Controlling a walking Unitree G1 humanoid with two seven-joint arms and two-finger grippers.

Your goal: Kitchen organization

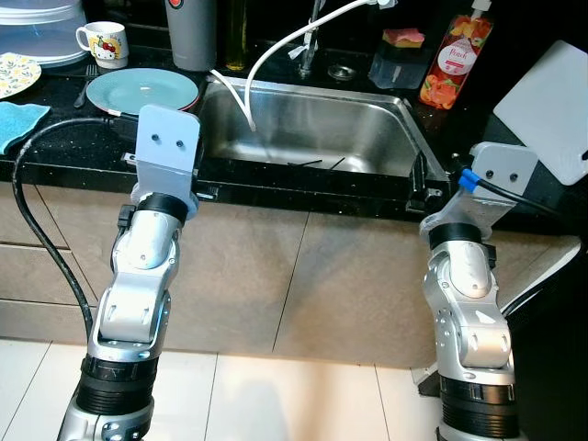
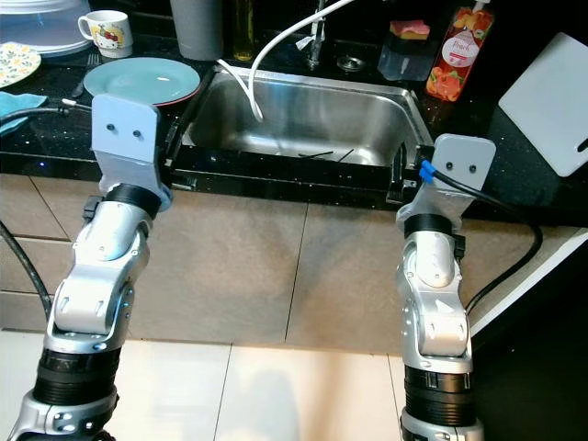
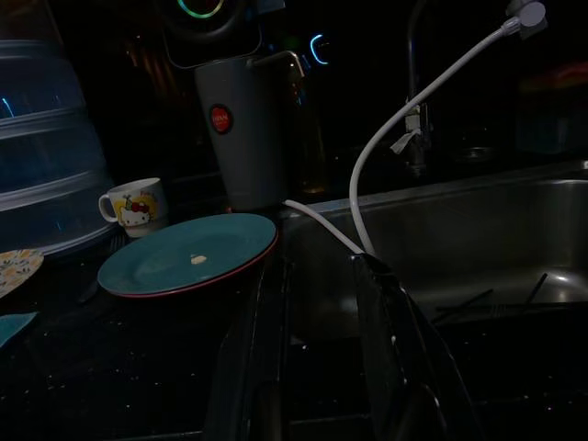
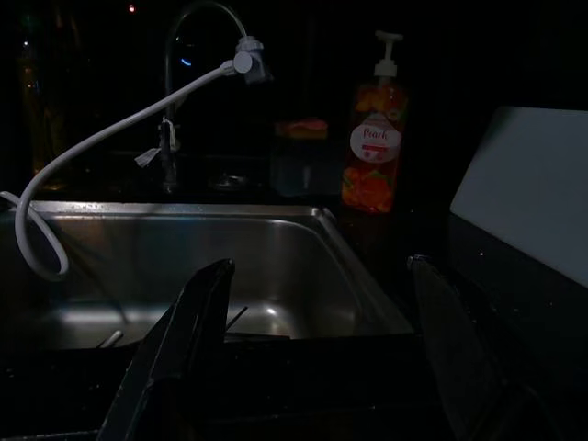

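Two grippers spread apart, grasping nothing | left gripper (image 3: pixel 322 367) at the counter edge just before the teal plate (image 3: pixel 188 254), fingertips within the frame | right gripper (image 4: pixel 312 358) at the front rim of the sink (image 1: pixel 395 119), dark and dim | thin utensils (image 1: pixel 317 163) in the basin, hard to identify | soap bottle (image 4: pixel 372 152) behind, near the white cutting board (image 1: pixel 551 110).
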